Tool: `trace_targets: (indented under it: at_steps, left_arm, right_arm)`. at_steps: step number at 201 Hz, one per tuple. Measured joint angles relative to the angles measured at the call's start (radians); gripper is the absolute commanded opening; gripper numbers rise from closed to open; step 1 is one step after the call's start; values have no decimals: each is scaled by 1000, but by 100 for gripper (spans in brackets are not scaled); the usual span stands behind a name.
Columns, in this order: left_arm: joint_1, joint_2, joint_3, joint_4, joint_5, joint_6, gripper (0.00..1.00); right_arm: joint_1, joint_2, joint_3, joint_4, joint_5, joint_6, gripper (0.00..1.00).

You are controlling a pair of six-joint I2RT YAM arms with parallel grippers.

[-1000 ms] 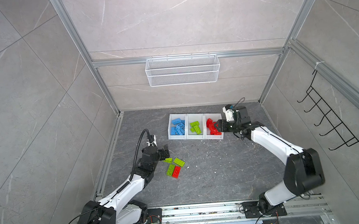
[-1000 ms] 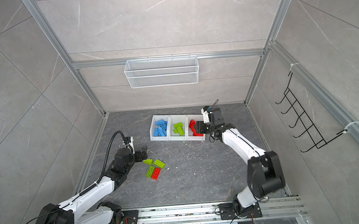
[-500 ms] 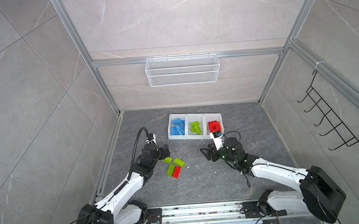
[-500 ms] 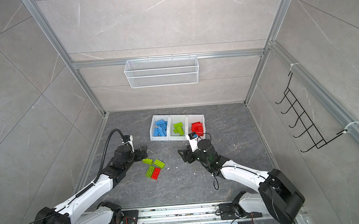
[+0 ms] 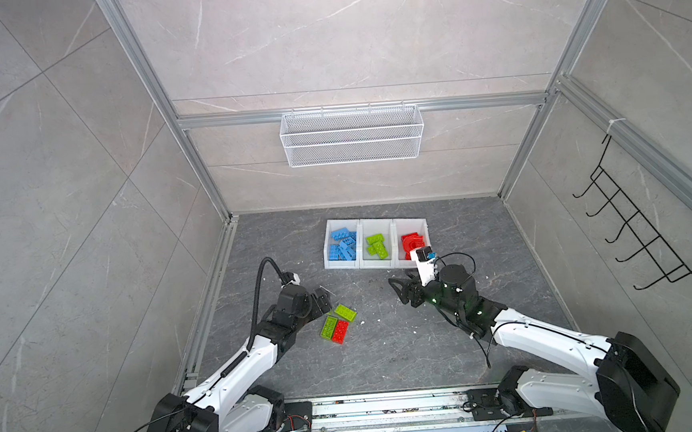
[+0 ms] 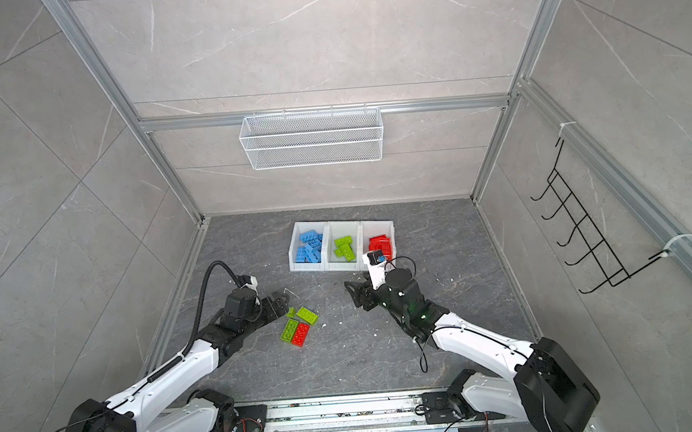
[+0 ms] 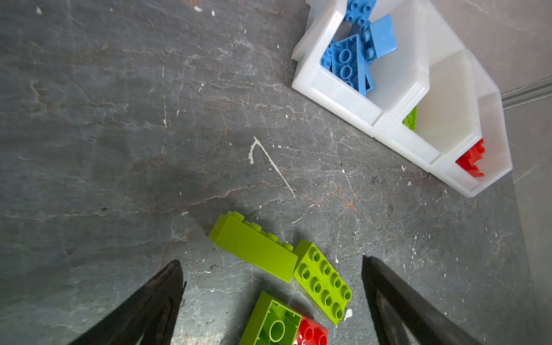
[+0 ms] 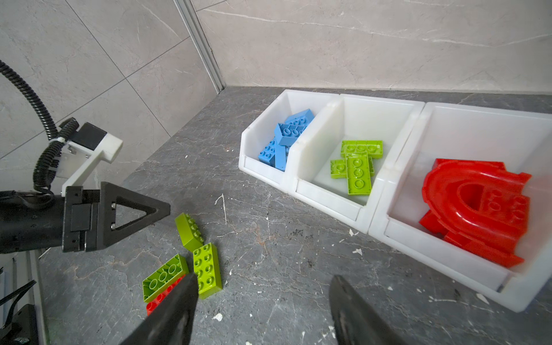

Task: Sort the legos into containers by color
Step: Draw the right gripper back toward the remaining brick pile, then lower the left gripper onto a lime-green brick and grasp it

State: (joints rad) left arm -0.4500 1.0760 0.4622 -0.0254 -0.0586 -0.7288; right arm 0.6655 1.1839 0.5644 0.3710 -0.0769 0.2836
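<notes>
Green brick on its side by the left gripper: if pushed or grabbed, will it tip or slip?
The green brick on its side looks like rigid plastic, so it should keep shape when gripped. Resting on a narrow wall, studs sideways, it may topple flat if pushed. It appears to touch the studs-up green brick, which would probably shift.

Both empty and low: left tool [image 7: 270,261] spread wide, right tool [image 8: 263,277] parted.

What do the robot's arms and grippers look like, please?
The left arm and right arm have white shells and black joints. The left gripper and right gripper have black, pointed triangular fingers. A black corrugated cable arches over the left wrist; a thin black cable loops at the right, beside a white camera bracket.
</notes>
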Motion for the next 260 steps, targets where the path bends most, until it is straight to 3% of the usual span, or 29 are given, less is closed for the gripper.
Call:
trace_targets:
  at_steps: [91,139,192,260]
  left_arm:
    - [-26,286,49,112,34,-25,91]
    - [-26,415,134,177,42,4,77]
    - [-26,464,173,196,68,35,66]
    - [-39,448,181,76,-19,130,61]
  right_arm:
    - [2,5,0,-4,3,-15,73]
    - [2,28,0,-8,3,-25,73]
    - [2,30,0,-19,7,-35,74]
    - [2,39,2,-23,6,-38,74]
